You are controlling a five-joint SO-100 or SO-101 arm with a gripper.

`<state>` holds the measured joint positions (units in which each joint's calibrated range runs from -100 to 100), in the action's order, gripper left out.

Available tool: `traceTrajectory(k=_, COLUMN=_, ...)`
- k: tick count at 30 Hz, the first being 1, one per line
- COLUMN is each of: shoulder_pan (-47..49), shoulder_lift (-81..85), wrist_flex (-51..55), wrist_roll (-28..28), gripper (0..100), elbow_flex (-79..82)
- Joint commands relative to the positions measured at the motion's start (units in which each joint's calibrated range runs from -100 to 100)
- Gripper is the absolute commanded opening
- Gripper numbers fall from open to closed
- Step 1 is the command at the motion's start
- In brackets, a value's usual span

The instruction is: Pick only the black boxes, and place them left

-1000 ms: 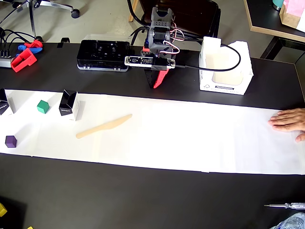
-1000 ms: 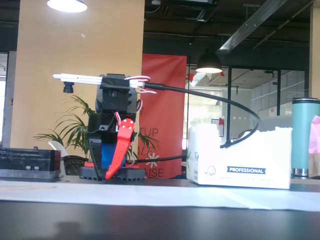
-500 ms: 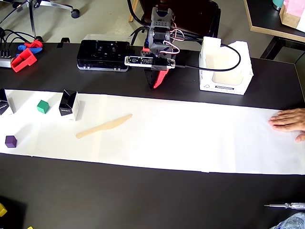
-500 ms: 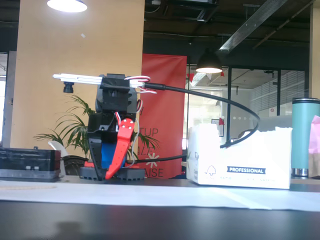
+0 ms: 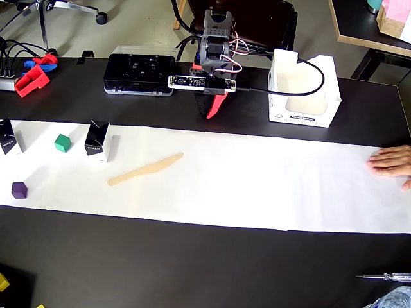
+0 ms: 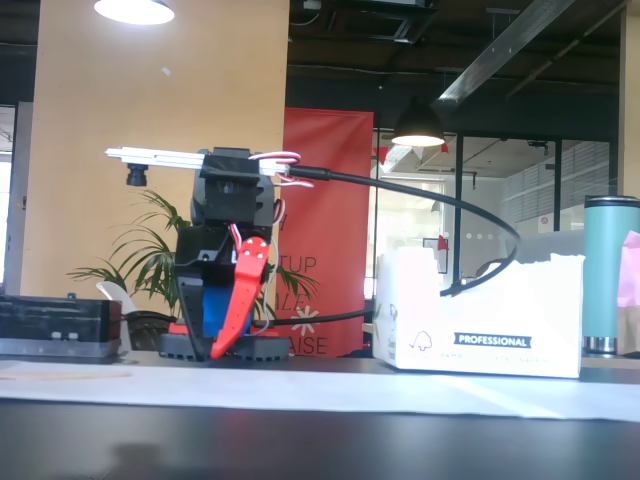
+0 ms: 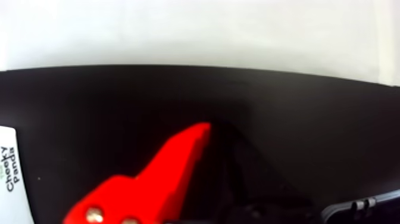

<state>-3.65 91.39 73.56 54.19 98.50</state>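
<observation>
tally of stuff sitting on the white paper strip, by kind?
Black boxes: 2
Green cube: 1
Purple cube: 1
Wooden knife: 1
Human hand at the right end: 1
Total: 6

Arm body (image 6: 228,200): black housings, boxy motor blocks
Gripper (image 6: 232,335): one red tapered finger (image 7: 156,184), two silver screws at its base
Cables: red-and-white wires looped near the top
Base: black, round, near the desk's far edge
</observation>
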Motion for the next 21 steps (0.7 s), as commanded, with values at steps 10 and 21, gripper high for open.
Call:
traceTrajectory(k=10, shoulder_pan=-0.04, shoulder_lift=0.55, wrist_flex=0.04, wrist_roll=-0.19, gripper=0, elbow_flex=0.53)
traceTrajectory(k=21, shoulder_pan=-0.12, shoulder_lift=-3.87, wrist_flex=0.36, wrist_roll=-0.24, gripper=0, elbow_flex=-7.72)
